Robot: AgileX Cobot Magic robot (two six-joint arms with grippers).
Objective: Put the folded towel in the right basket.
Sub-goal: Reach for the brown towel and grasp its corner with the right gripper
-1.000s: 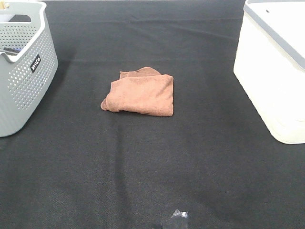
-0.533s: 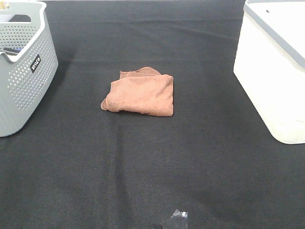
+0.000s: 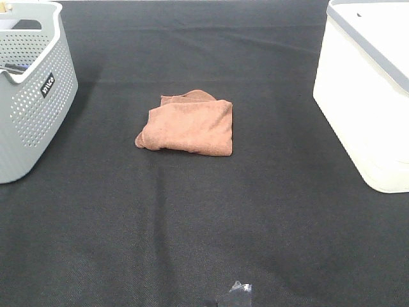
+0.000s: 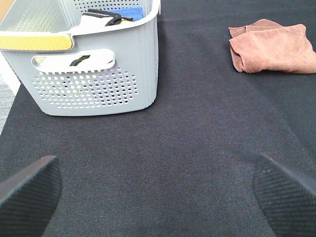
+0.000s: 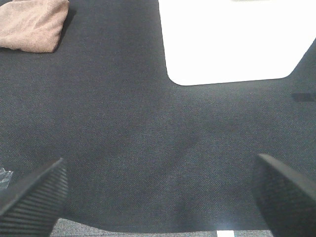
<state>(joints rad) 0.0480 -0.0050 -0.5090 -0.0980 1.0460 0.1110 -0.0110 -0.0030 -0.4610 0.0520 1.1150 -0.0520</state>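
Observation:
A folded brown towel [image 3: 187,123] lies on the black table mid-centre; it also shows in the left wrist view [image 4: 272,45] and the right wrist view [image 5: 32,23]. The white right basket [image 3: 369,83] stands at the right edge and shows in the right wrist view [image 5: 232,39]. My left gripper [image 4: 155,192] is open and empty, well short of the towel, near the grey basket. My right gripper [image 5: 158,197] is open and empty, near the table's front edge below the white basket. Neither gripper shows in the exterior high view.
A grey perforated basket [image 3: 29,89] stands at the left, holding several items [image 4: 111,15]. A small clear scrap [image 3: 238,294] lies at the table's front edge. The table's front edge [image 5: 148,232] shows in the right wrist view.

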